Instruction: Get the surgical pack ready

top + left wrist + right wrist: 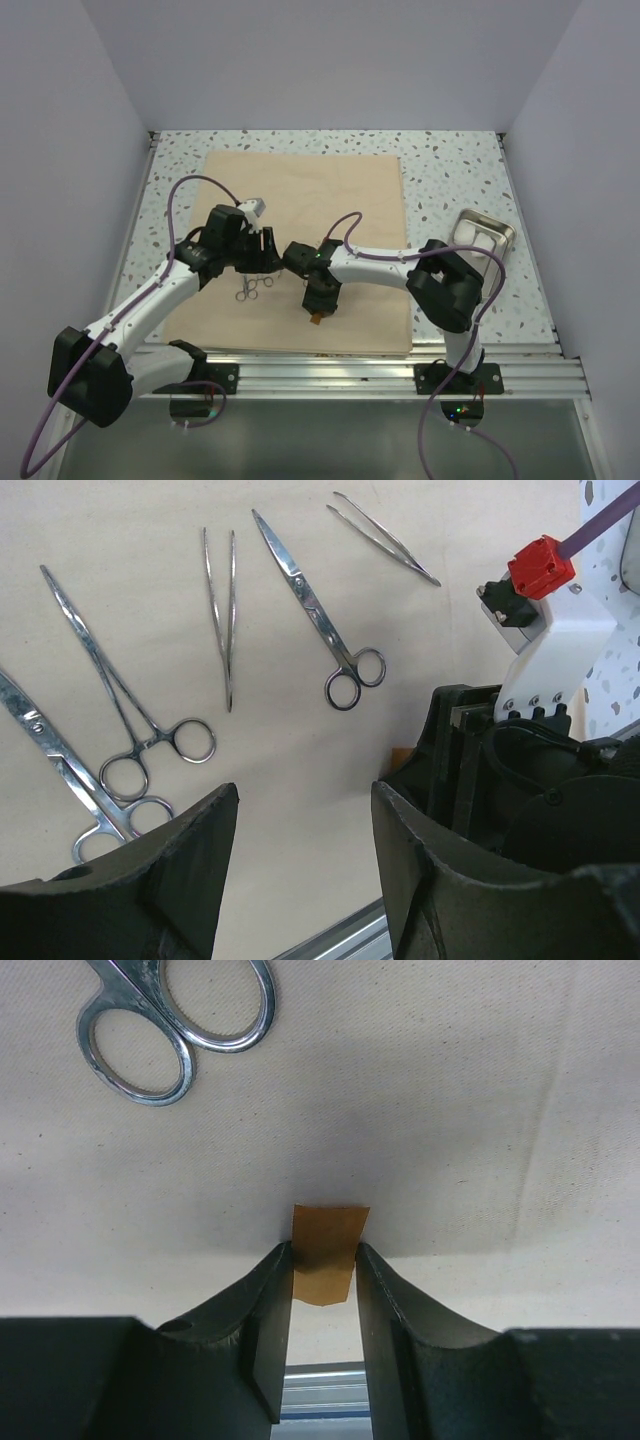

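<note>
Tape step, I judge: right hand (323, 1260) pinches small brown tape tab (330, 1228) on large tan fabric sheet (430, 1110); left hand (305, 798) spread. Next calls for a gentle lift.

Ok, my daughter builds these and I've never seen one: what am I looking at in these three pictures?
A left arm and a right arm are bolted at a table's near edge. One picture looks down from above; the others come from a camera on each wrist. A tan fabric sheet lies on the table, a steel tray beside it. On the sheet lie scissors, tweezers and forceps. The left end effector is open and empty. The right end effector has its jaws either side of a brown tab on the sheet; whether it grips is unclear.
</note>
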{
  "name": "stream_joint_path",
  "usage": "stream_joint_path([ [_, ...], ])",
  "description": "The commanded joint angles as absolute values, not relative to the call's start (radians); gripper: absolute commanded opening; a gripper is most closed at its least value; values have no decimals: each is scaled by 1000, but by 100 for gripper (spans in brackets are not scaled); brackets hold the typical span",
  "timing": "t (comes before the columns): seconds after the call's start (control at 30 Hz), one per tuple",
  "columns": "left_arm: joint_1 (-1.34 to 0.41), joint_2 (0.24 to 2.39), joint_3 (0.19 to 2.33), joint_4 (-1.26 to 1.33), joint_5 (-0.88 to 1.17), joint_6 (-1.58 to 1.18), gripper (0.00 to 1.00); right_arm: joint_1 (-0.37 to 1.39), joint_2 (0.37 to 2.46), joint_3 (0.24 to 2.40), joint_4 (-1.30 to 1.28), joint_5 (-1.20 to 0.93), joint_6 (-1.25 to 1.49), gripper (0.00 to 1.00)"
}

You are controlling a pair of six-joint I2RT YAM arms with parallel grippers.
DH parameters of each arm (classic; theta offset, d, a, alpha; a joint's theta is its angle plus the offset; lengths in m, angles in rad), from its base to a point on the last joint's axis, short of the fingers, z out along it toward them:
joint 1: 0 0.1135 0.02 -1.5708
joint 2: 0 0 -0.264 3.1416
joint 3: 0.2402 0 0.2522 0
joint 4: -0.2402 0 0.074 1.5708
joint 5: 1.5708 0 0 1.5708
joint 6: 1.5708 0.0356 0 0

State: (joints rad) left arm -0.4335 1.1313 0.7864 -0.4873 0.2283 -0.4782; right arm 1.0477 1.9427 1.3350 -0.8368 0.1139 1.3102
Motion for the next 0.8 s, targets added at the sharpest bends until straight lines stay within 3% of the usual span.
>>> stream_joint_path([
  [0.0, -426, 1131, 775, -446, 247, -466, 60, 1054, 1959, 1365, -833, 133, 1312, 34],
  [0.5, -423, 1150, 775, -433, 258, -463, 60, 997, 1850, 1399, -948, 267, 1247, 33],
  [0.77, -419, 1166, 788, -431, 261, -456, 61, 750, 1637, 1252, -1020, 403, 1087, 33],
])
